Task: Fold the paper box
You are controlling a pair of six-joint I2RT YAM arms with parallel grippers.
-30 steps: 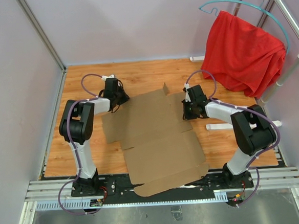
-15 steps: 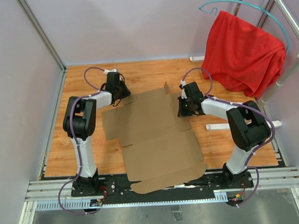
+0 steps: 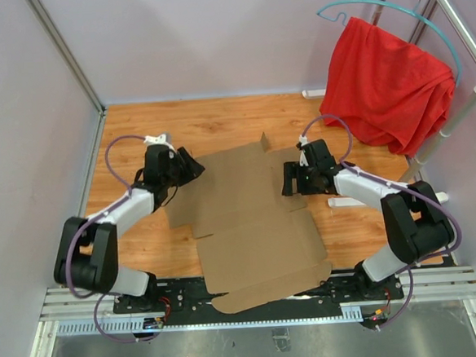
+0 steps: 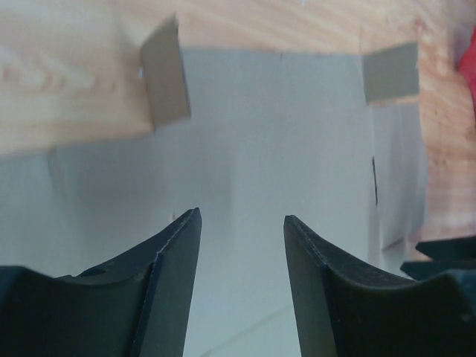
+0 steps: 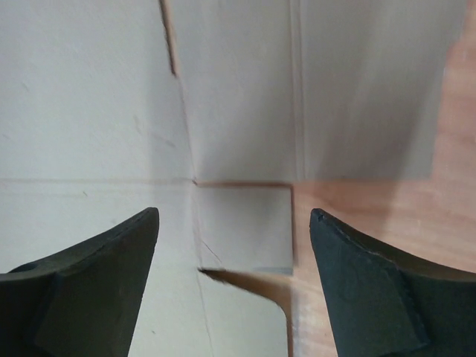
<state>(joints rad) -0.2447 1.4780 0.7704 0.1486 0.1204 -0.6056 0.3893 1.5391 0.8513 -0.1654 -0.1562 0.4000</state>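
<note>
The paper box [image 3: 253,222] lies as a flat brown die-cut sheet in the middle of the wooden table, its near flap reaching over the arms' base rail. My left gripper [image 3: 195,172] hovers at the sheet's far left edge, open with nothing between its fingers. In the left wrist view the gripper [image 4: 242,219] looks down on the paper box [image 4: 268,141], where two small tabs [image 4: 165,74] stand up. My right gripper [image 3: 288,179] is at the sheet's right edge, open and empty. In the right wrist view the gripper [image 5: 234,216] frames a small side flap [image 5: 245,227] of the box.
A red cloth [image 3: 386,82] hangs on a teal hanger from a white rack at the back right. A white bar [image 3: 350,202] lies on the table [image 3: 217,119] right of the box. Grey walls close in the left and back sides.
Both grippers have gone from shut to open and let go of the cardboard. The left arm has swung down and back to the left; the right gripper has shifted slightly nearer.
</note>
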